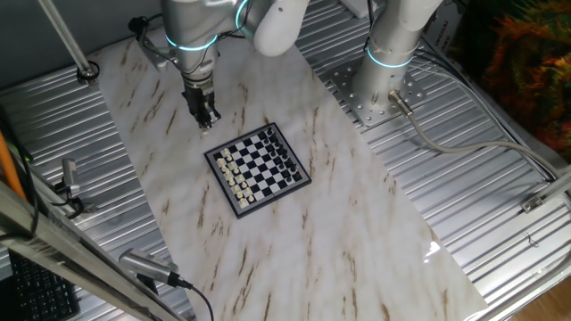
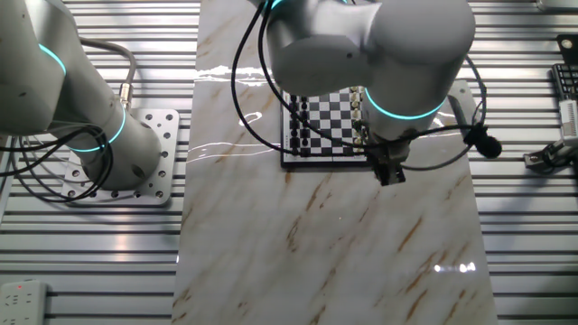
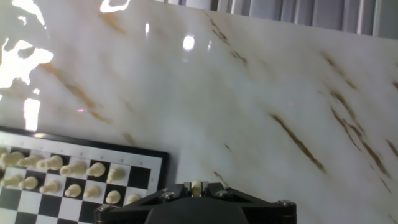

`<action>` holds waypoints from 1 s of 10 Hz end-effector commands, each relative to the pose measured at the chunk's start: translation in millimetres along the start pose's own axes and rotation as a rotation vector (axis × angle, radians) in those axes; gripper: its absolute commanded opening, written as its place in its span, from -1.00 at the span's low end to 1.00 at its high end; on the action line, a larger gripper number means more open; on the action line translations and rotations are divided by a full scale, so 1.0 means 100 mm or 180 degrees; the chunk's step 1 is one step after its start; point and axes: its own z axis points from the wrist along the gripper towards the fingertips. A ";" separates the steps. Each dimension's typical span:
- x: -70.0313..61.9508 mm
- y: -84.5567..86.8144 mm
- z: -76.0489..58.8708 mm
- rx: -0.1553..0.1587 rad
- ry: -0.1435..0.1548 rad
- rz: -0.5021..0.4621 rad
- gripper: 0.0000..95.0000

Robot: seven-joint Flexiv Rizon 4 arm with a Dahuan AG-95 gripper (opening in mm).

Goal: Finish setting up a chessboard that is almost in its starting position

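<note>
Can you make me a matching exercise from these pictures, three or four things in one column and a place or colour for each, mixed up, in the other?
Things:
1. chessboard
2. cream pieces
3. black pieces
4. gripper

Places or colours:
A. off the board, over bare marble beside one of its corners
B. along the board edge nearer the gripper
C. black frame, lying flat on the marble table
D. along the board edge farther from the gripper

Pairs: 1-C, 2-B, 3-D, 4-A
</note>
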 end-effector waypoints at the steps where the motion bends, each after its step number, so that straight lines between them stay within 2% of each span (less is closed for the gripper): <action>1: -0.03 0.06 0.02 0.0042 0.0000 -0.0188 -1.00; 6: -0.08 0.26 0.04 0.0078 0.0027 -0.0460 -1.00; 10: -0.10 0.39 0.01 0.0062 0.0048 -0.0497 -1.00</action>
